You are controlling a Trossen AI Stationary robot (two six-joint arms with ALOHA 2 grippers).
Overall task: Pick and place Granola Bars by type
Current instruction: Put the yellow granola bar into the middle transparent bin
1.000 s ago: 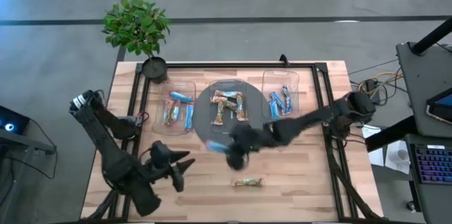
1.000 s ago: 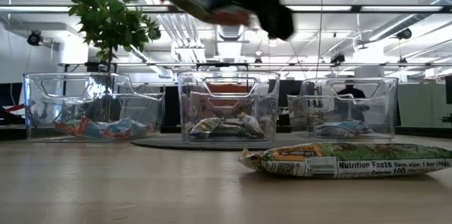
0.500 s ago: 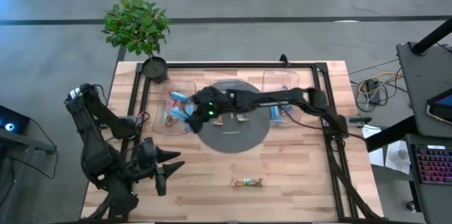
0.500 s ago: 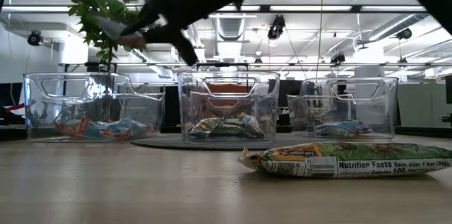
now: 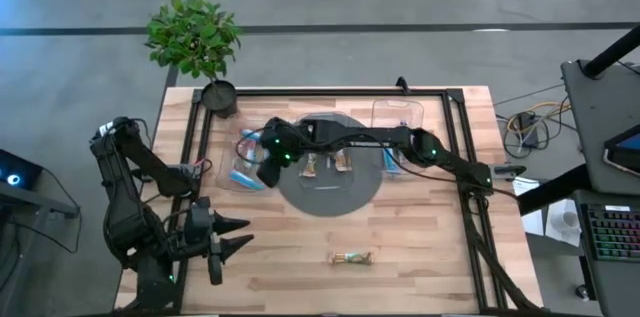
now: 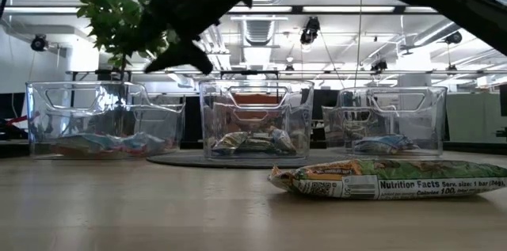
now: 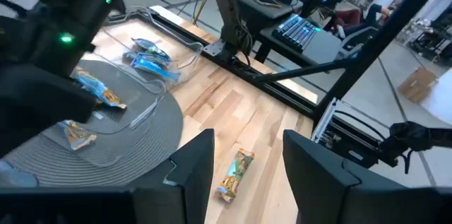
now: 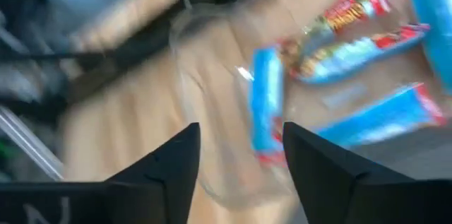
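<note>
My right gripper [image 5: 263,167] hangs open above the left clear bin [image 5: 243,147], with nothing between its fingers. Below it, blue Granola Bars [image 8: 267,107] and multicoloured ones lie on that bin's floor. One blue bar [image 5: 246,179] lies at the bin's near end. A multicoloured bar [image 5: 351,258] lies flat on the bare wood near the table's front edge. My left gripper [image 5: 240,235] waits open at the near left, pointing toward that bar [image 7: 235,174] and well short of it.
A middle bin [image 5: 325,147] with multicoloured bars stands on a round grey mat [image 5: 330,192]. A right bin [image 5: 398,127] holds blue bars. A potted plant [image 5: 195,37] stands at the far left corner. A black frame rail [image 5: 462,187] borders the table.
My right gripper has carried a blue bar from above the mat's near edge toward the table's far left, over the left bin. There it has opened and let go, and the bar now lies in that bin. My left gripper has drawn back slightly toward the left edge.
</note>
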